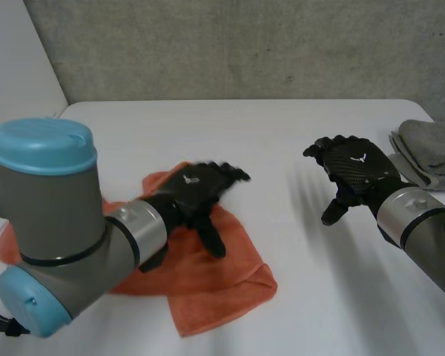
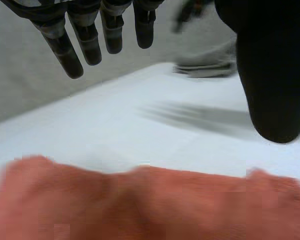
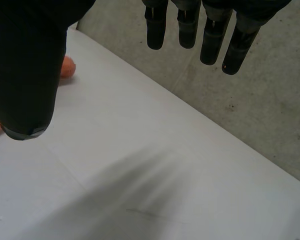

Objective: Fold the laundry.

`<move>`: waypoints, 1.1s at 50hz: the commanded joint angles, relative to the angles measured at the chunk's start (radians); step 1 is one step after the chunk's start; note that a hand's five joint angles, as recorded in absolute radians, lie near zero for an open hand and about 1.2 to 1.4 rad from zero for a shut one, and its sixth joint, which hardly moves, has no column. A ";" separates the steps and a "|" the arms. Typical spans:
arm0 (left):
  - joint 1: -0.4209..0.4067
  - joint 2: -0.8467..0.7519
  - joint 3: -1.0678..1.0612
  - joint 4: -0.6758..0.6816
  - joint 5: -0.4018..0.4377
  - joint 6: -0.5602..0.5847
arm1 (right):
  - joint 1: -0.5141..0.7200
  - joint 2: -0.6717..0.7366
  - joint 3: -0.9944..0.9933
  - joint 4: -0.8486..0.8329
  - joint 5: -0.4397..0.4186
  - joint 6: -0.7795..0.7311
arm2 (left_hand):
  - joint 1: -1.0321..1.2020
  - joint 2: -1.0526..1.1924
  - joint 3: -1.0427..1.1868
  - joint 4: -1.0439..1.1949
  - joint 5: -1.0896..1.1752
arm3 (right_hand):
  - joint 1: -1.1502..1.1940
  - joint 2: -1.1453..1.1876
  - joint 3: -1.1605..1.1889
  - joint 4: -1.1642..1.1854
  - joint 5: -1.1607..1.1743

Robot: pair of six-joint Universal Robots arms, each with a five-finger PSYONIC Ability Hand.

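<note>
An orange cloth [image 1: 208, 274] lies folded and a little rumpled on the white table [image 1: 282, 148], left of the middle. My left hand [image 1: 196, 189] hovers over the cloth's far edge with its fingers straight and spread, holding nothing. In the left wrist view the orange cloth [image 2: 140, 205] lies under the palm, and the fingers [image 2: 70, 55] and thumb [image 2: 270, 75] stand apart above the table. My right hand [image 1: 352, 170] floats open over bare table to the right, well away from the cloth. Its fingers [image 3: 210, 35] and thumb [image 3: 25, 75] hang straight.
A folded grey towel [image 1: 430, 152] sits at the table's far right edge, just beyond my right hand; the grey towel [image 2: 205, 65] lies past the left hand's fingertips too. A concrete wall [image 1: 245, 44] runs behind the table.
</note>
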State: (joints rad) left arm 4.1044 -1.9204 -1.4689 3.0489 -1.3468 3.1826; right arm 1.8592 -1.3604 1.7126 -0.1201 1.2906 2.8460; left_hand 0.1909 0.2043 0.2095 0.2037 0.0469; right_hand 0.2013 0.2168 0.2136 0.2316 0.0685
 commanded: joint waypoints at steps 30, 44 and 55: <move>0.435 0.146 -0.332 0.125 -0.137 0.424 | 0.284 0.330 -0.090 0.054 -0.042 -0.085 | 0.005 -0.008 -0.014 -0.008 -0.026 | 0.575 0.559 0.562 0.544 0.533; 0.307 0.173 -0.390 0.133 0.006 0.309 | 0.249 0.129 -0.082 -0.087 0.070 -0.034 | 0.043 0.030 0.025 0.030 0.013 | 1.195 1.180 1.183 1.165 1.153; 0.238 0.078 -0.395 0.140 -0.037 0.310 | 0.206 -0.034 -0.053 -0.058 0.064 0.064 | 0.344 0.331 0.326 0.332 0.314 | 1.195 1.180 1.183 1.165 1.153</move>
State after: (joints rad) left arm 4.3835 -1.7842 -1.8783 3.1812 -1.3448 3.4898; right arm 2.0851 -1.3097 1.6418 -0.1954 1.3621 2.8709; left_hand 0.1944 0.2035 0.2091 0.2023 0.0469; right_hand 0.9711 1.1723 1.1818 1.1873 0.9657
